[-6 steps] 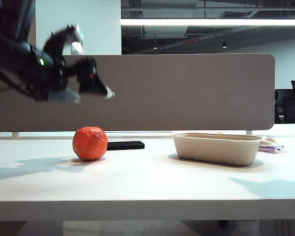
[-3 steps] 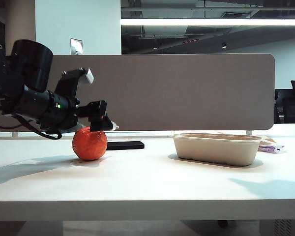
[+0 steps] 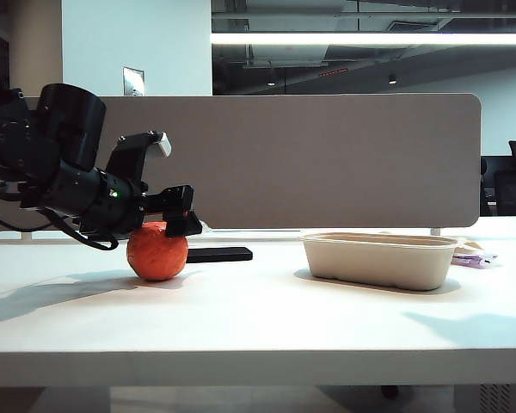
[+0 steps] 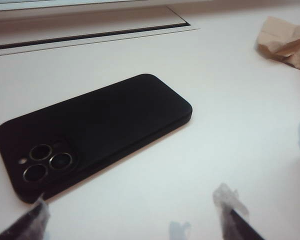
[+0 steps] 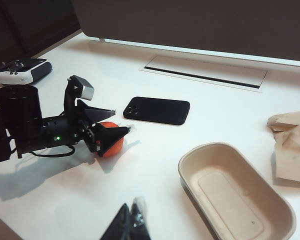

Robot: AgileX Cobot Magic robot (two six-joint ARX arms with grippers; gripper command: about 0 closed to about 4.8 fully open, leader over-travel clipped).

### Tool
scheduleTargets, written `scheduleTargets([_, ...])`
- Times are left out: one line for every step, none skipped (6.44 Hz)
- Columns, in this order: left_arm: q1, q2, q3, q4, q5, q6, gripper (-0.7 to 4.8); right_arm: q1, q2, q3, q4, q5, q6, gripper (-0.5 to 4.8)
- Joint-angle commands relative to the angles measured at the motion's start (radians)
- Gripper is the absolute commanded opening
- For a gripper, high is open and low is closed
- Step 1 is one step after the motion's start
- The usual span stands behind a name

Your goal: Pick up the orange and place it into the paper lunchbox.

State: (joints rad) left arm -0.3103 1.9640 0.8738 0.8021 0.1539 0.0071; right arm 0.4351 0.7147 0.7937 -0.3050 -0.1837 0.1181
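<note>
My left end effector (image 3: 182, 222) hangs wide open over the orange (image 3: 157, 253) on the table's (image 3: 267, 318) left side, gripping nothing, with pickup and transfer to the empty paper lunchbox (image 3: 380, 259) on the right not yet done. My right end effector (image 5: 131, 223) shows only pinched fingertips, apparently closed and empty. The left wrist view sees the black phone (image 4: 90, 132) and some brown paper, not the orange.

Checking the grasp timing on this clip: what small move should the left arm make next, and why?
Probably lower the left pincer a little more, then close it on the orange. Its open fingers sit on either side of the orange, which rests on the table and isn't gripped yet. The lunchbox is empty. The right pincer waits above the table, near it.
</note>
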Motion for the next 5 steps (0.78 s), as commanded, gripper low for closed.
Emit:
scheduleTargets([0.0, 0.001, 0.005, -0.118, 0.03, -0.007, 4.79, 0.0, -0.006, 0.008, 0.014, -0.002, 0.01, -0.06])
scheduleTargets([0.0, 0.001, 0.005, -0.113, 0.03, -0.007, 4.79, 0.0, -0.008, 0.008, 0.014, -0.002, 0.01, -0.06])
scheduleTargets([0.0, 0.001, 0.005, -0.113, 0.03, -0.007, 4.79, 0.0, -0.01, 0.008, 0.014, -0.002, 0.01, -0.06])
scheduleTargets([0.0, 0.0, 0.005, -0.113, 0.03, -0.007, 4.56, 0.0, -0.01, 0.008, 0.014, -0.002, 0.01, -0.06])
scheduleTargets([0.0, 0.0, 0.005, -0.113, 0.031, -0.007, 3.26, 0.0, -0.01, 0.008, 0.008, -0.002, 0.01, -0.06])
